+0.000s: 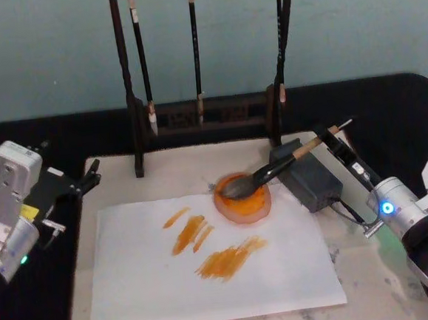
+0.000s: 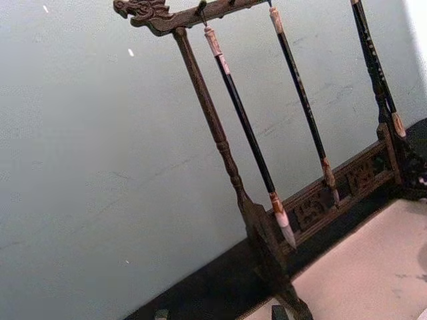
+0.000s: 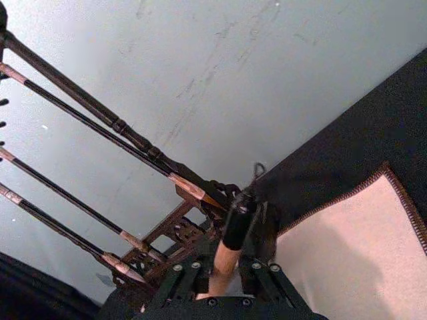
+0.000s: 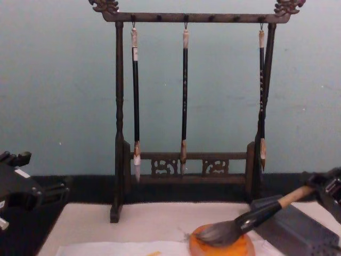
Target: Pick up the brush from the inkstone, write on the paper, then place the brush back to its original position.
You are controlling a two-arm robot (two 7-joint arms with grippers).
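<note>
Behind the black left gripper (image 1: pixel 89 176) is a white boxy wrist (image 1: pixel 12 179) with a yellow sticker (image 1: pixel 29 212) and green light (image 1: pixel 23 259). Behind the black right gripper (image 1: pixel 331 137), a round silver wrist (image 1: pixel 400 212) glows blue.

Rack (image 1: pixel 233 114) behind inkstone (image 1: pixel 244 208) (open paper (image 1: pixel 135 285) nearer)

In the chest view the inkstone (image 4: pixel 224 249) is cut off at 6 o'clock and the bristles of the brush (image 4: pixel 256 216) cover its middle; the paper (image 4: pixel 96 250) is a sliver with an orange stroke at 7 o'clock. In the head view the rack (image 1: pixel 203 118) loses its top at 12 o'clock.
</note>
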